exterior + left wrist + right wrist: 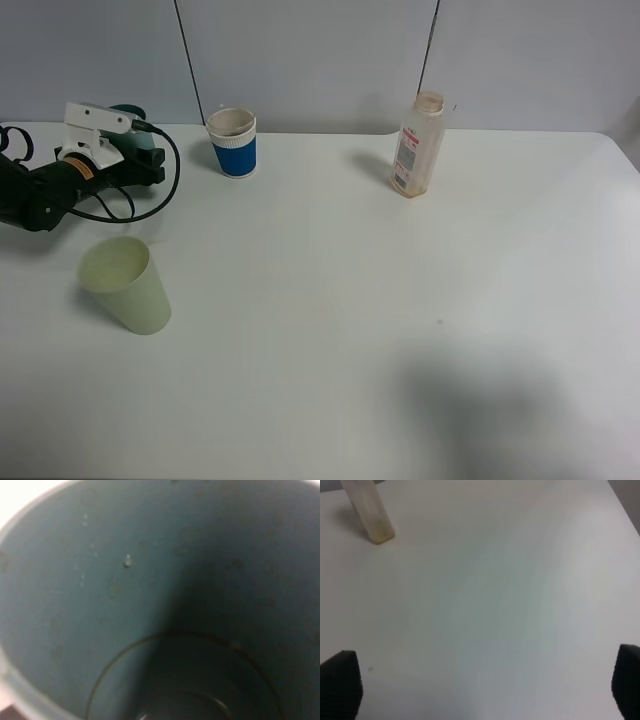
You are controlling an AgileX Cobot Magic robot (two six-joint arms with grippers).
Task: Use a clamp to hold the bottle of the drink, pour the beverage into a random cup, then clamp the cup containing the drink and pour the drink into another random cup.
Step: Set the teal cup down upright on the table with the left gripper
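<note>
The left arm is hiding most of the matte teal-green plastic tumbler [140, 135]. The clear squarish plastic bottle [370, 515] is getting cut off on top.

Two dark fingers [340, 682] stand wide apart at opposite edges over the bare white tabletop [510, 595], with the clear bottle's [371, 514] lower body standing well beyond them.

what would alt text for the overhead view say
A white table seen from above: at the far left the left arm's claw is shut on a teal cup, mostly hidden behind it. Beside it stands a blue cup, a pale green cup stands nearer the camera, and a clear bottle stands upright at the back right.
</note>
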